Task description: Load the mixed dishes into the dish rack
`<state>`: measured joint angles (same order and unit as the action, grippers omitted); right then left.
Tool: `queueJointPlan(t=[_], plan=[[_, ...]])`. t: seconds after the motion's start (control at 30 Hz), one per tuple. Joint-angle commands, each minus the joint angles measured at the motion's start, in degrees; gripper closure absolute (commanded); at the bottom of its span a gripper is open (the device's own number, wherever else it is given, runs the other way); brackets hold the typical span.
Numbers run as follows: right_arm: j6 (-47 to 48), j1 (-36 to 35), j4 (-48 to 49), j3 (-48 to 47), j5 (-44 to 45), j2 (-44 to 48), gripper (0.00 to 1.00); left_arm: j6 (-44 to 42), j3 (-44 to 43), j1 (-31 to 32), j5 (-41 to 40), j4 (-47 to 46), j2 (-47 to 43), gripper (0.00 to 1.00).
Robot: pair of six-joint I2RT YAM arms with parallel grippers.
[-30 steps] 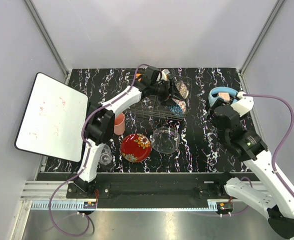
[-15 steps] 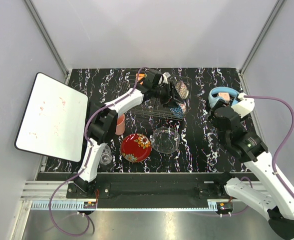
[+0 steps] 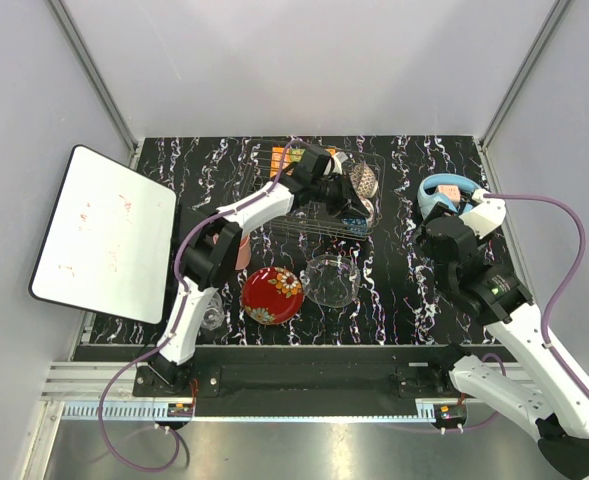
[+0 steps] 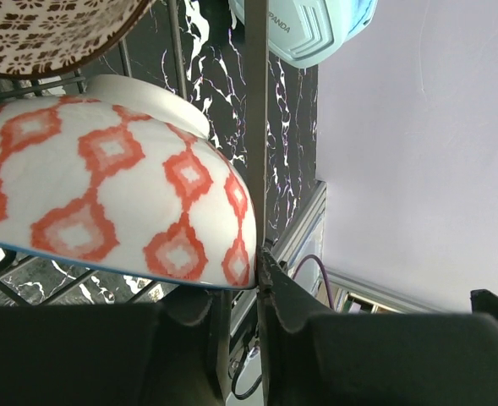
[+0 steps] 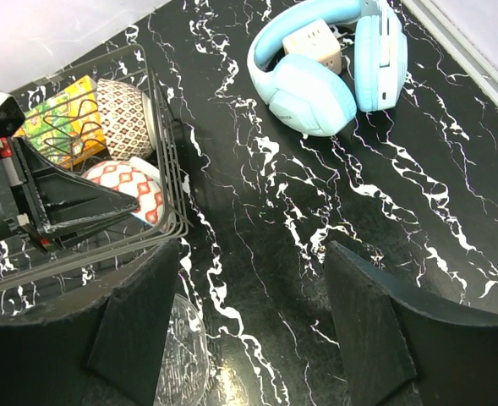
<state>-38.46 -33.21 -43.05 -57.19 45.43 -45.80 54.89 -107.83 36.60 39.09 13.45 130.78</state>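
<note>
The left arm (image 3: 259, 200) stretches into the wire dish rack (image 3: 306, 228) at the far middle of the tabletop (image 3: 394, 290). Nearer, a red floral bowl (image 3: 271, 295) and clear bowl (image 3: 332, 279) sit just beside each other.

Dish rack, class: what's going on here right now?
The left gripper is down inside the rack, jaws nearly shut at the rim of the red-and-white patterned bowl, which sits there beside the beige bowl; whether it pinches anything is unclear. The right gripper hovers open and empty over the table. The red bowl, clear bowl, pink cup and glass cup stand outside the rack, not yet loaded.
</note>
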Motion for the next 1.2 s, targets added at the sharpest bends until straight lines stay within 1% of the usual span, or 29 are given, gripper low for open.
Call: queueJointPlan(t=[0.0,0.07,0.13,0.37,0.4,0.47,0.53,0.67,0.73,0.93,1.17], plan=[[-0.4,0.1,1.0,0.2,0.8,0.6,0.23,0.0,0.5,0.2,0.3,-3.0,-0.2,0.86],[-0.3,0.1,1.0,0.4,0.7,0.5,0.24,-0.1,0.8,0.2,0.5,-3.1,-0.4,0.94],[-0.4,0.1,1.0,0.6,0.7,0.4,0.24,-0.2,1.1,0.2,0.9,-3.1,-0.9,1.0],[-0.2,0.1,0.9,0.6,0.5,0.2,0.25,-3.0,-0.9,0.1,6.9,-2.1,-3.6,1.0],[-0.2,0.1,0.9,0.5,0.4,0.1,0.25,-3.7,-1.6,0.1,7.3,0.1,-3.7,1.0],[0.0,0.1,0.7,0.4,0.5,0.2,0.25,-5.2,-3.0,-0.1,8.5,1.5,-4.6,1.0],[0.0,0.1,0.6,0.3,0.6,0.4,0.25,-4.7,-2.9,-0.6,10.6,0.8,-5.6,1.0],[-0.1,0.1,0.5,0.1,0.1,0.0,0.25,-4.4,-2.1,-0.1,11.8,-1.1,-7.4,1.0],[-0.5,0.1,0.3,0.2,-0.1,-0.3,0.25,-5.3,-2.8,0.3,12.6,-1.1,-7.7,1.0],[-0.8,0.1,0.3,0.8,-0.3,-0.4,0.25,-8.3,-9.0,0.7,15.7,-0.6,-8.2,1.0],[-0.4,0.1,0.3,0.5,-0.1,-0.3,0.25,-10.2,-9.1,1.5,22.6,-0.9,-8.6,1.0]])
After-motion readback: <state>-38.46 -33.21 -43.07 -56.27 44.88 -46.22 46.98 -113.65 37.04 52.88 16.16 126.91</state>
